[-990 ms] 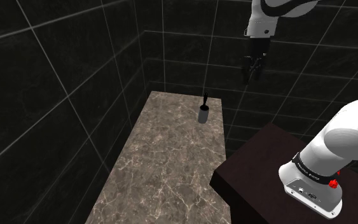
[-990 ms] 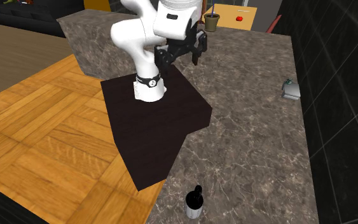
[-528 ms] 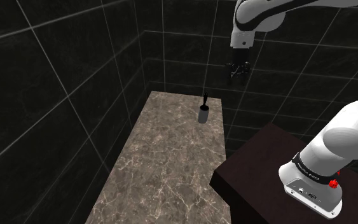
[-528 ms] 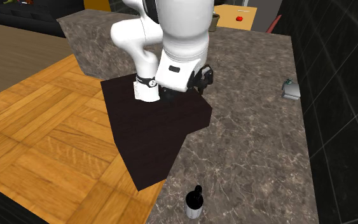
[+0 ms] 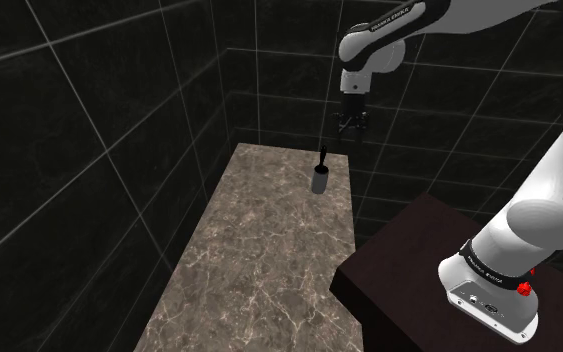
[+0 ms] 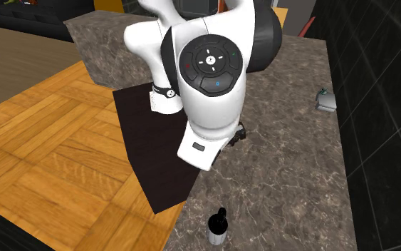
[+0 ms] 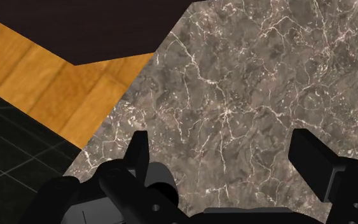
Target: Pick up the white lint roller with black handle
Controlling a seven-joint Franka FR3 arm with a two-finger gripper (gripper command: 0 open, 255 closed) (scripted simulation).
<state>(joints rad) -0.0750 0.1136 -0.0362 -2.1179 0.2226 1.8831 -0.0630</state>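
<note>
Over the last second the arm [image 5: 529,215] has been swinging toward the shoulder view's left. It is carrying the pincer [image 5: 350,127] from well off to the right of the lint roller [image 5: 319,176] to a spot above it and a little to its right. In the second exterior view the arm [image 6: 212,93] is now looming large in front of the camera.

In the shoulder view, nearest at the lower right, the arm is rising from its dark stand [image 5: 409,260]. Beside the stand the grey-brown marble table [image 5: 259,270] is running away toward the dark tiled wall [image 5: 99,120]. Toward the table's far end, close to its right edge in this view, the lint roller is standing upright, with a greyish drum below and a black handle on top. Above it the pincer is hanging fingers down against the back wall, clear of the handle.

In the wrist view the pincer [image 7: 222,159] is gaping wide. Its fingers [image 7: 311,159] are standing well apart with bare marble between them, gripping nothing.

In the second exterior view the lint roller [image 6: 218,224] is standing at the near end of the table [image 6: 291,164], just past the stand's corner. A wood floor [image 6: 42,150] is lying to the left, and a small grey object [image 6: 325,100] is resting farther along the table by the wall.
</note>
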